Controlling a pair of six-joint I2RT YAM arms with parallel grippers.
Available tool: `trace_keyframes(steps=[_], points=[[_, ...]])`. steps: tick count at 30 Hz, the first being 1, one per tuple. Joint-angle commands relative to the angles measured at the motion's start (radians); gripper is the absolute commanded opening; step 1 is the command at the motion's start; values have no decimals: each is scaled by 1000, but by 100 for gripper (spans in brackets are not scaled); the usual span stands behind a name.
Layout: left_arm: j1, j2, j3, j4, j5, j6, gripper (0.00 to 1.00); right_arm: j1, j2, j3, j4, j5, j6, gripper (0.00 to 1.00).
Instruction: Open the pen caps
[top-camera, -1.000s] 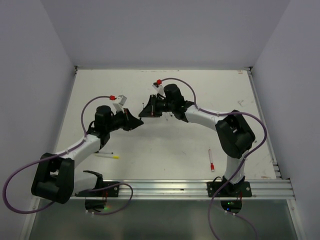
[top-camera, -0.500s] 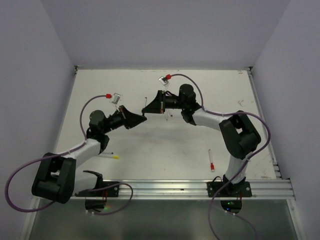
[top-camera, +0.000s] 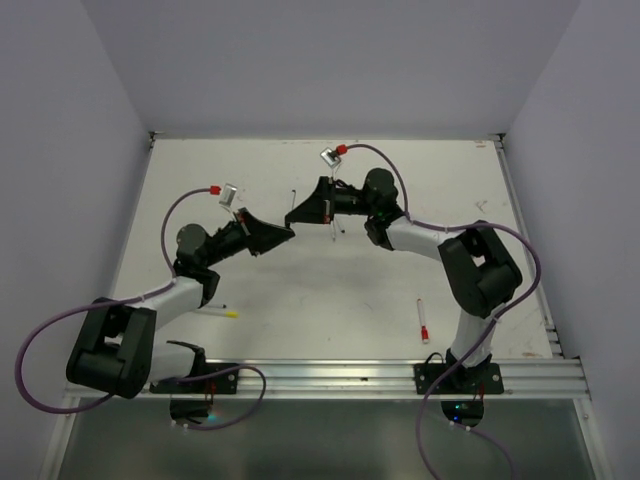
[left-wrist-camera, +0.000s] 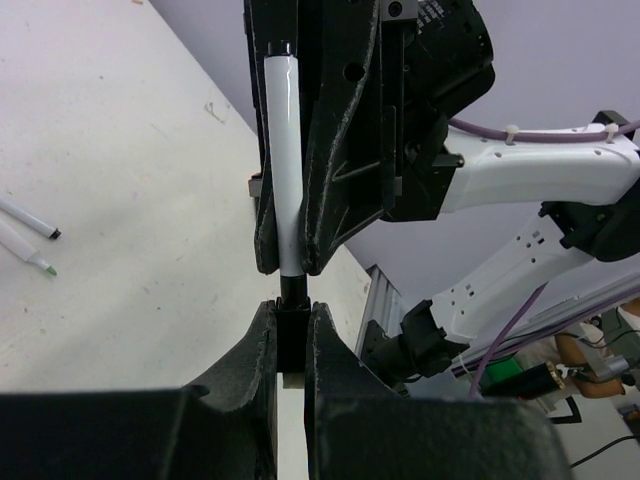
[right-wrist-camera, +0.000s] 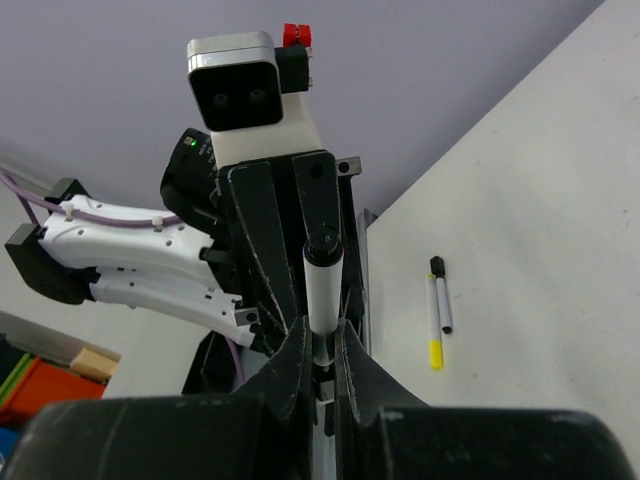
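Observation:
One pen is held between my two grippers, which meet tip to tip above the table's middle. My left gripper (top-camera: 284, 233) (left-wrist-camera: 291, 306) is shut on the pen's black cap (left-wrist-camera: 291, 335). My right gripper (top-camera: 298, 216) (right-wrist-camera: 322, 338) is shut on the thin white barrel (left-wrist-camera: 283, 160) (right-wrist-camera: 322, 290). In the left wrist view a short black neck shows between the barrel's end and the cap. The pen shows as a thin white stick in the top view.
A red-capped pen (top-camera: 423, 321) lies near the front right. A yellow-capped pen (top-camera: 222, 313) (right-wrist-camera: 435, 345) and a black-ended pen (right-wrist-camera: 441, 295) lie at the front left. Two more pens (left-wrist-camera: 30, 222) lie on the table under the right gripper. A metal rail (top-camera: 360, 378) runs along the near edge.
Both wrists have drawn outward, the left one to the left and the right one to the right. The grippers now lie flatter and stay tip to tip.

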Motion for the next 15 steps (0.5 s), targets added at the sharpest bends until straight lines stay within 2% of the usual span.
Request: trace_keyframes(steps=[1,2,3,4,5,6,7,8,11,14,15], points=[[-21,-14,-10,129,209,-30,0,-93,33,21,188,138,50,0],[-21,-14,0,85,200,19,0,-97,21,21,126,184,11,0],[-21,-15,19,-113,156,77,0,-97,1,21,-42,212,-39,0],[-21,-29,58,-235,114,208,0,-97,-34,29,-121,241,-141,0],[-21,-37,70,-333,64,260,0,-97,-49,32,-193,308,-182,0],[-21,-44,82,-497,-54,300,0,-96,-63,50,-359,349,-217,0],[-21,-60,111,-581,-115,373,0,-97,-89,64,-451,411,-299,0],[-24,-69,119,-689,-239,392,0,-97,-98,90,-605,525,-338,0],[-32,-95,101,-698,-297,391,0,-96,-117,110,-729,664,-392,0],[-52,-63,69,-539,-143,325,0,-97,-112,137,-799,756,-403,0],[-53,-52,56,-406,-54,291,0,-96,-111,138,-788,761,-403,0]])
